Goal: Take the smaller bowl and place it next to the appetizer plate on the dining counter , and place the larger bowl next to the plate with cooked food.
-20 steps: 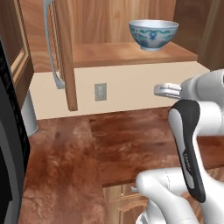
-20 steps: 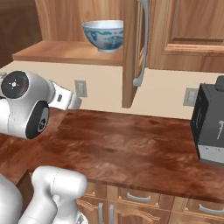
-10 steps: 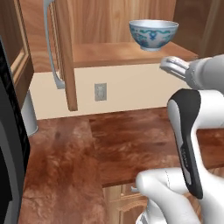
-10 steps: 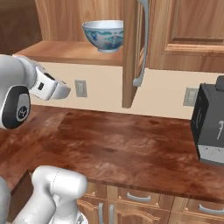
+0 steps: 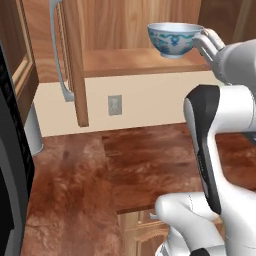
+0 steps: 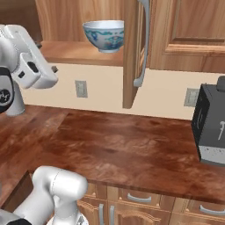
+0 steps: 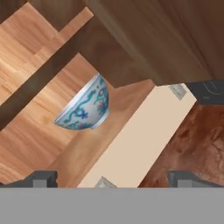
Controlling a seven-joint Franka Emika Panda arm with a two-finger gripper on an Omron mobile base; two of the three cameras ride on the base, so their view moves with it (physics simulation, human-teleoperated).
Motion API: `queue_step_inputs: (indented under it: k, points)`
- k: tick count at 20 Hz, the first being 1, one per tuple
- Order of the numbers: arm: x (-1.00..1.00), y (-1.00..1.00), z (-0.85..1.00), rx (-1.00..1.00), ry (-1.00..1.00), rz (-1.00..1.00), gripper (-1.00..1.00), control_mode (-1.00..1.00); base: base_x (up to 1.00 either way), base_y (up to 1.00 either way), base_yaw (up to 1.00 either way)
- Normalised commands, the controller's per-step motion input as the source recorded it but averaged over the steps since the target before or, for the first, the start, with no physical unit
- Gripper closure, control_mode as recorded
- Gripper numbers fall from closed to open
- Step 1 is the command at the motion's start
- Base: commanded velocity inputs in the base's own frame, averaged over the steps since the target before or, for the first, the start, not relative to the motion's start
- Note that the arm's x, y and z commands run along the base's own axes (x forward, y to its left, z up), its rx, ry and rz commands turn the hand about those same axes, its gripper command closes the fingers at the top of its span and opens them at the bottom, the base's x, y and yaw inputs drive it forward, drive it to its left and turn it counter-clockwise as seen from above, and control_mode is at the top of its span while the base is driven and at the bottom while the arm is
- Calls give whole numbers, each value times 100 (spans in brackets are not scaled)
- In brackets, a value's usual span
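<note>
The larger bowl [image 5: 175, 39], white with a blue pattern, stands upright on the shelf of an open wall cabinet [image 5: 140, 62]. It also appears in the right base view [image 6: 104, 35]. My gripper [image 5: 205, 41] hangs at shelf height in front of the bowl, open, still well short of it, with nothing between the fingers. In the hand view the bowl [image 7: 85, 109] lies ahead and left of centre, beyond the two spread fingertips [image 7: 41, 178]. The smaller bowl, both plates and the dining counter are out of view.
The open cabinet door [image 5: 75, 60] with its long handle hangs left of the shelf. Below runs a reddish-brown counter [image 6: 132, 149] against a cream wall with outlets [image 5: 115, 105]. A black appliance [image 6: 213, 127] stands at the counter's right end.
My hand has risen from outlet height to shelf height but is still well short of the larger bowl. The fingers stayed open. The bowl has not moved.
</note>
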Motion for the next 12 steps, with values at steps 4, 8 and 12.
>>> queue_step_inputs:
  k: [4,8,12]
  points:
    - [0,3,26,32,-8,-10,-100,-100,0,0,0]
    - [13,-3,7,12,0,0,-100,-100,0,0,0]
    - [39,-33,0,17,-1,0,-100,-100,0,0,0]
